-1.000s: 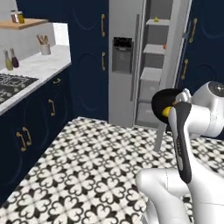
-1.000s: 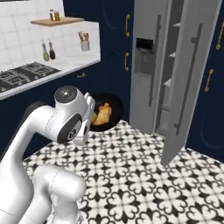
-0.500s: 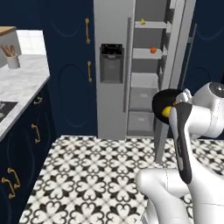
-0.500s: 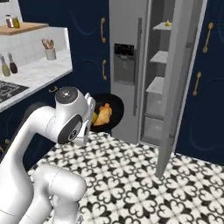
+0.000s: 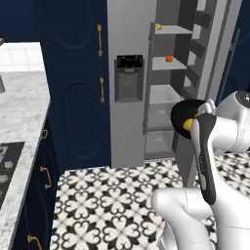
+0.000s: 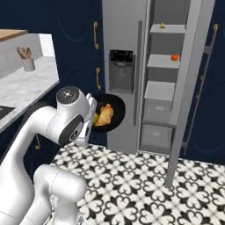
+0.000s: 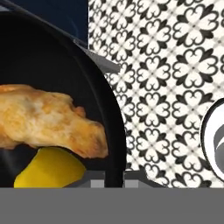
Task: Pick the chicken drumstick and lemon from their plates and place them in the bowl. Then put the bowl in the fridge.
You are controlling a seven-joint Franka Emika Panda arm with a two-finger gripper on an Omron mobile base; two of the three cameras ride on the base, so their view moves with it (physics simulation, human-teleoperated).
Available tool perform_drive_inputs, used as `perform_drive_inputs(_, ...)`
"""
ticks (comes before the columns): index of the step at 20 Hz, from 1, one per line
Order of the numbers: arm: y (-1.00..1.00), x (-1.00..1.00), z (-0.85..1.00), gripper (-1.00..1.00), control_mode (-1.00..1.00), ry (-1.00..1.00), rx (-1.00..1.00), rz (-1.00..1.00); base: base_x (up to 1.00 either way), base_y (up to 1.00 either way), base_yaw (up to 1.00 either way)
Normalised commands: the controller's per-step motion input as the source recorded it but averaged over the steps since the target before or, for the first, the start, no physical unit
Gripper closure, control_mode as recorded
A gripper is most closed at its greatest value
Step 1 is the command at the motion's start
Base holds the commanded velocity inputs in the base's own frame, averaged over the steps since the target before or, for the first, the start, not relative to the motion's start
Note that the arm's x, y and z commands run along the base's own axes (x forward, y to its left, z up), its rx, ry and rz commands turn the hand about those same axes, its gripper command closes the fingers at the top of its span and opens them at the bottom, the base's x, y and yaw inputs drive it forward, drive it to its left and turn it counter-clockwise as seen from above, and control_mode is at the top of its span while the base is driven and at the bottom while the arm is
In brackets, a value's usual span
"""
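In the hand view, my claw pinches the rim of the round shallow black bowl, jaws pressed almost together. To the left inside lie the golden-brown chicken drumstick and the small yellow lemon, touching. The bowl seems stiff, but its load can roll, so I should keep it level. To the right in the right base view stands the tall grey steel fridge, door open.

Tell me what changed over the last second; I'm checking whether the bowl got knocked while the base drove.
The base drove on toward the fridge, so its open shelves now sit nearer and more central and the counter slid off left. That is camera motion. The gripper stayed shut on the bowl, with the chicken drumstick and lemon inside as before.
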Motion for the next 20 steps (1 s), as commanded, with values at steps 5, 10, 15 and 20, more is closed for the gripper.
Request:
perform_drive_inputs(5, 0.00, 0.00, 0.00, 1.00, 1.00, 0.00, 0.00, 0.00, 1.00, 0.04, -0.26)
perform_drive_inputs(10, 0.00, 0.00, 0.00, 1.00, 1.00, 0.00, 0.00, 0.00, 1.00, 0.03, -0.26)
perform_drive_inputs(15, 0.00, 0.00, 0.00, 1.00, 1.00, 0.00, 0.00, 0.00, 0.88, -0.13, -0.25)
perform_drive_inputs(20, 0.00, 0.00, 0.00, 1.00, 1.00, 0.00, 0.00, 0.00, 0.62, -0.05, -0.24)
